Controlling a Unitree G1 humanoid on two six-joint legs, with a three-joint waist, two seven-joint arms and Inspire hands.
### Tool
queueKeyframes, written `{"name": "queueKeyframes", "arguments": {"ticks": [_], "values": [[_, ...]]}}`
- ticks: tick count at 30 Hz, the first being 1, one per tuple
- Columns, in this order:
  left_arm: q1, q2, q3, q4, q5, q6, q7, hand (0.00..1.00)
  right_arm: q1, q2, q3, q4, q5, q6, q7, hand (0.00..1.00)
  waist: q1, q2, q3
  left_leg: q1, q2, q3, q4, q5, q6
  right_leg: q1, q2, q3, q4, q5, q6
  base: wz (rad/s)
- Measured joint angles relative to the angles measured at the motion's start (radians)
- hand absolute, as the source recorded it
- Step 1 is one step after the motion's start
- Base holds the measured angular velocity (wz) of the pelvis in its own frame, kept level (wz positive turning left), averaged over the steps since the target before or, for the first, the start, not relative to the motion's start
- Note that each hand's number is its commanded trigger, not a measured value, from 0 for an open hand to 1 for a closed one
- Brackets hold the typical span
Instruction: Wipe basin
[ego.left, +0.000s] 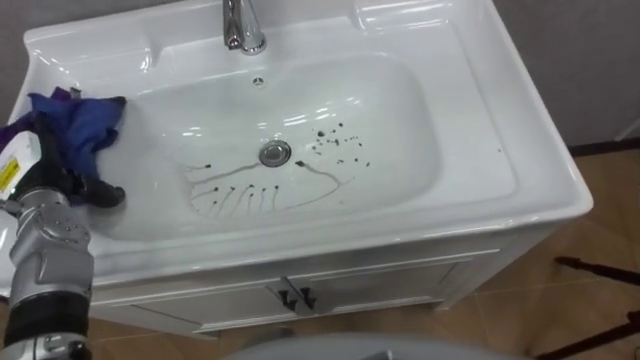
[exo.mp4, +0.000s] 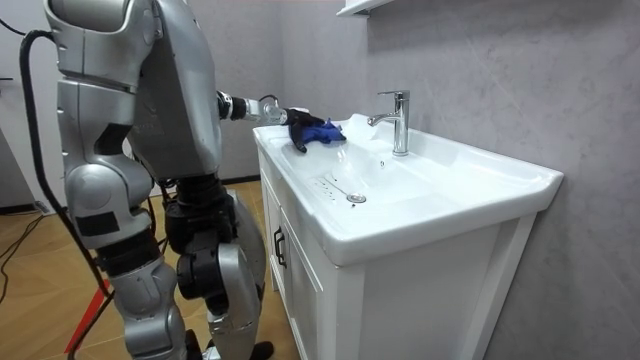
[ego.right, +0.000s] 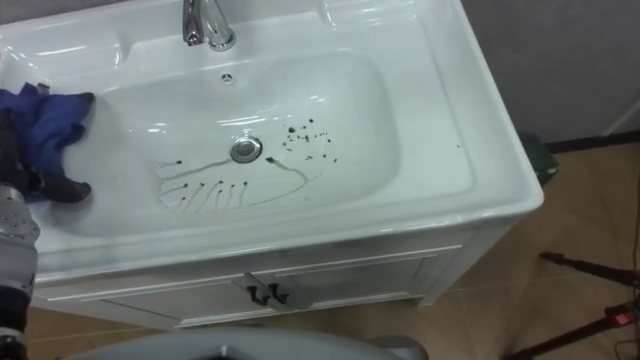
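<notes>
Left eye view: the left hand (ego.left: 88, 188), at the frame's left edge, had its fingers open at a blue cloth (ego.left: 78, 122) at the basin (ego.left: 455, 95) rim. Wiping seemed not yet begun; the next move called for closing the left hand on the cloth.

The drain (ego.left: 275, 153) lies in the basin (ego.left: 470, 120). Behind the drain, the faucet (ego.left: 240, 25) stands on the rim; just right of it lie specks (ego.left: 335, 140); far left, on the rim, the cloth (ego.left: 75, 120), with the open left hand (ego.left: 98, 192) at it

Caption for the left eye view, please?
Left hand is at blue cloth at the basin rim; dark specks and streaks lie near the drain.
</notes>
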Motion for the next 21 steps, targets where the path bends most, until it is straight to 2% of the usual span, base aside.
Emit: {"name": "queueKeyframes", "arguments": {"ticks": [3,8,12,21], "values": [[-0.014,0.006,0.0,0.0,0.031,0.0,-0.018,1.0,0.0,-0.013,0.0,-0.002,0.001,-0.007,-0.003,0.0,0.001,0.013,-0.0002,0.002,0.001,0.008,-0.003,0.0,0.0,-0.006,-0.002,0.001,0.008,-0.001,0.0,-0.05],[-0.015,0.024,0.002,-0.001,0.056,0.002,-0.035,1.0,0.001,-0.027,0.0,-0.004,0.003,-0.013,-0.012,0.0,0.002,0.017,-0.0009,0.013,0.001,0.02,-0.016,0.0,0.0,-0.008,-0.004,0.019,0.01,-0.001,0.0,-0.1],[-0.015,0.038,0.002,-0.001,0.056,0.008,-0.047,1.0,0.001,-0.03,0.0,-0.009,0.003,-0.015,-0.023,0.0,0.001,0.013,-0.0009,0.018,-0.002,0.03,-0.02,0.0,0.0,-0.01,-0.008,0.025,0.01,-0.002,0.002,-0.08],[-0.034,0.041,0.034,-0.001,0.065,0.018,-0.093,1.0,-0.001,-0.031,-0.037,-0.027,-0.011,-0.01,-0.022,0.0,0.021,-0.004,-0.003,0.032,-0.001,0.045,-0.032,0.0,0.0,-0.011,-0.007,0.049,0.012,-0.004,0.002,-0.07]]}}
